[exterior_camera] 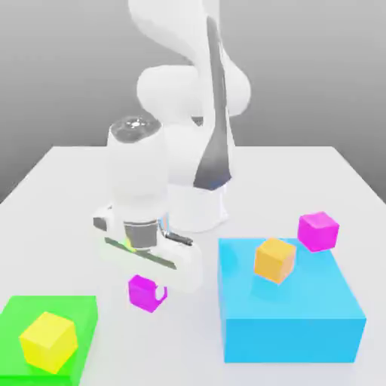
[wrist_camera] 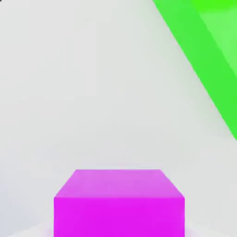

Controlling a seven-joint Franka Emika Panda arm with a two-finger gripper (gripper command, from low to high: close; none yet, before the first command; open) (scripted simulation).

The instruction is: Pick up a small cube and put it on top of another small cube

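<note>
A small magenta cube (exterior_camera: 142, 292) sits directly under my gripper (exterior_camera: 147, 290), on the table between the green and blue blocks. The hand hangs low over it, wrist pointing straight down. In the hand view the same magenta cube (wrist_camera: 119, 203) is close and centred. A second magenta cube (exterior_camera: 318, 231) rests at the far right corner of the blue block (exterior_camera: 290, 317). An orange cube (exterior_camera: 274, 260) stands on top of that blue block. A yellow cube (exterior_camera: 48, 341) lies on the green block (exterior_camera: 22, 317).
The green block (wrist_camera: 208, 55) is a low flat slab at the exterior view's left. The larger blue block stands at the right. The arm's white base (exterior_camera: 197, 203) rises behind the gripper. White tabletop (exterior_camera: 68, 196) stretches to the back.
</note>
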